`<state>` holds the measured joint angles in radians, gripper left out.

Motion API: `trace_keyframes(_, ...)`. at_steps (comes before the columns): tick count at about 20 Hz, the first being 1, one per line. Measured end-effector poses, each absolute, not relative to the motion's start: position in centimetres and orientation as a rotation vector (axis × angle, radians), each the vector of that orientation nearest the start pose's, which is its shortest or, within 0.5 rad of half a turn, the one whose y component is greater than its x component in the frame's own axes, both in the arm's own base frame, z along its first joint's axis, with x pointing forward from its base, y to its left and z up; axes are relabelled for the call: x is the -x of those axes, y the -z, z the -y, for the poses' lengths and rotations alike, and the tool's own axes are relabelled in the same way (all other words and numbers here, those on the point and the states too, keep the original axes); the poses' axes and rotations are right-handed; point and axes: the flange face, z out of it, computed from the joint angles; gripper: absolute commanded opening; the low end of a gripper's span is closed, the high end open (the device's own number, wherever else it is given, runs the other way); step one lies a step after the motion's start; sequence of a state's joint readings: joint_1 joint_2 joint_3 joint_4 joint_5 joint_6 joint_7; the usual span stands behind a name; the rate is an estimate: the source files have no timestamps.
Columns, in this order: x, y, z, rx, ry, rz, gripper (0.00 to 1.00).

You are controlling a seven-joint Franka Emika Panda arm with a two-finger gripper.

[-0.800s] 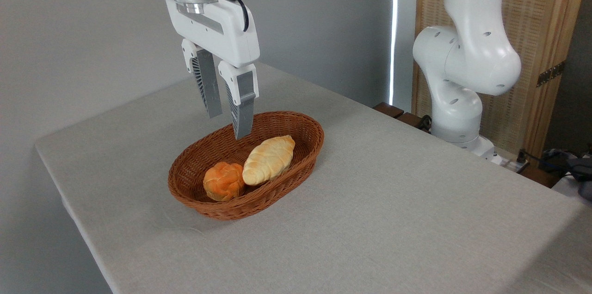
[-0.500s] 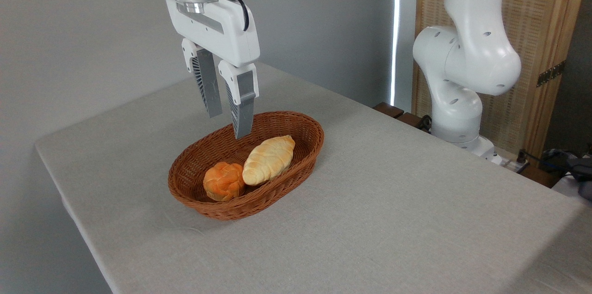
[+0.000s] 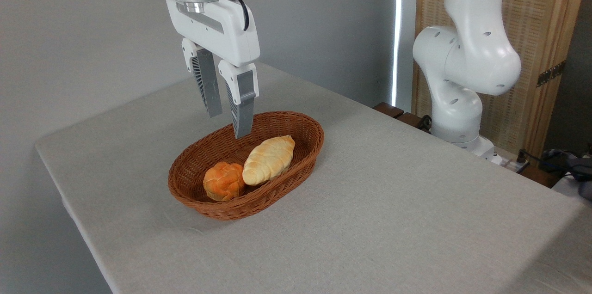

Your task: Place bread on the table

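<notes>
The bread (image 3: 269, 159), a long pale-golden braided loaf, lies in a brown wicker basket (image 3: 296, 124) on the light grey table (image 3: 393, 211). Beside it to the left in the basket sits a small round orange bun (image 3: 224, 181). My gripper (image 3: 227, 126) hangs above the basket's far left rim, up and to the left of the bread, pointing down. Its grey ribbed fingers (image 3: 243, 111) stand apart with nothing between them, and they touch neither the loaf nor the basket.
The arm's white base and lower links (image 3: 462, 76) rise at the table's far right side. A wooden slatted screen (image 3: 545, 30) stands behind it. Dark cables (image 3: 566, 164) lie at the right edge. The table's left edge (image 3: 69, 201) drops off near the basket.
The gripper has stayed still; bread, bun and basket have not moved.
</notes>
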<state>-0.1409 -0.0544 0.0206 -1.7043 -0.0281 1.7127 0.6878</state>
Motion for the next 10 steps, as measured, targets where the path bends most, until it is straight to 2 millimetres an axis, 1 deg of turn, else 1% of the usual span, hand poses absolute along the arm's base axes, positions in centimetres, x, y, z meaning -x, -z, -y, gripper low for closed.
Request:
trace_keyframes(5, -54.4, -60.0, 6.8, 2.901, 0.094, -1.236, 1.0)
trace_keyframes(8, -54.2, -58.9, 7.2, 2.904, 0.058, -1.248, 1.0)
trace_keyframes(10, -53.5, -58.1, 7.4, 2.905, 0.031, -1.258, 1.0)
